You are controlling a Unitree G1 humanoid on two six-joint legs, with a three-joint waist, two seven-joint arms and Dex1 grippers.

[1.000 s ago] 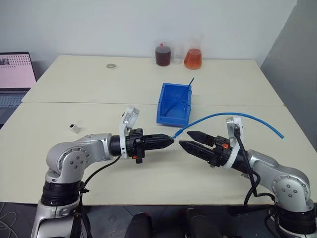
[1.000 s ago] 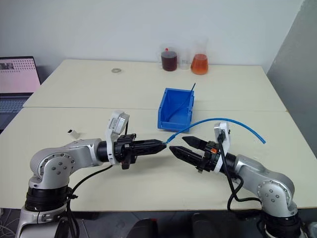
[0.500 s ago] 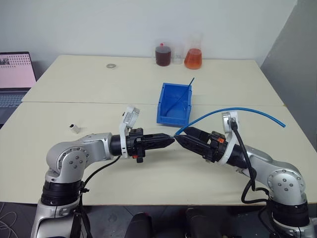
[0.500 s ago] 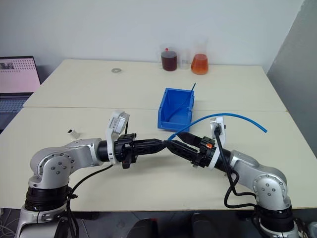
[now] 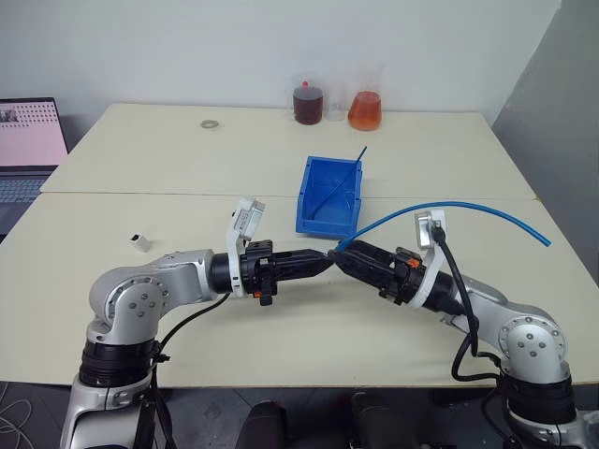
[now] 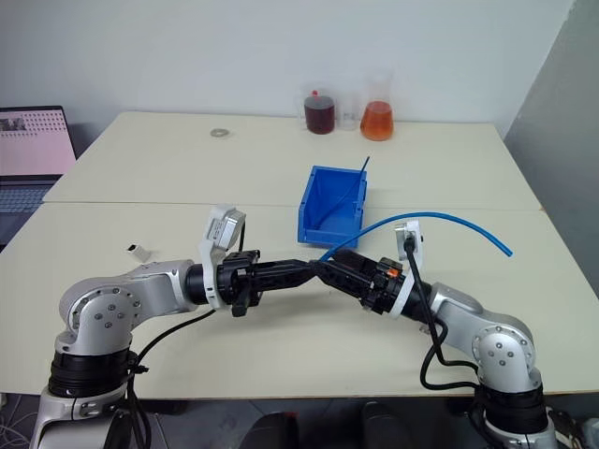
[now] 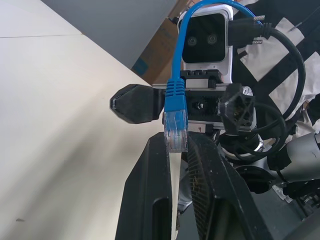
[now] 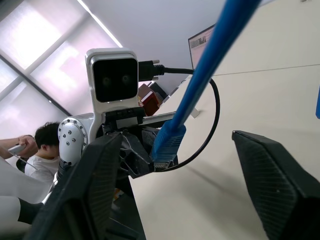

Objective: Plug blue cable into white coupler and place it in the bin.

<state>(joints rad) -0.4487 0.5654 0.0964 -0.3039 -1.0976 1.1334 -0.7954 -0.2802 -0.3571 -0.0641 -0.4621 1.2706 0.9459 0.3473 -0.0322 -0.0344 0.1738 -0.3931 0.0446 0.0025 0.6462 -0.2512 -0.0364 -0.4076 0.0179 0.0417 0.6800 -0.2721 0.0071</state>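
My left gripper is shut on the clear plug of the blue cable, holding it level above the table's front. The cable arcs up and to the right, and its free end hangs in the air at the right. My right gripper meets the left one tip to tip. Its fingers stand apart on either side of the cable just behind the plug, open and not pressing it. The white coupler lies on the table at the left, far from both grippers. Beyond the grippers sits the blue bin.
A straight dark-blue strand leans in the bin. Flasks of dark red and orange liquid stand at the table's back edge, with a small ring to their left. A laptop sits far left. A person is behind me.
My right gripper has moved left up to the left gripper's tip and now straddles the cable, with its fingers narrower than before. The cable's free end has swung up and right. The left gripper kept still.
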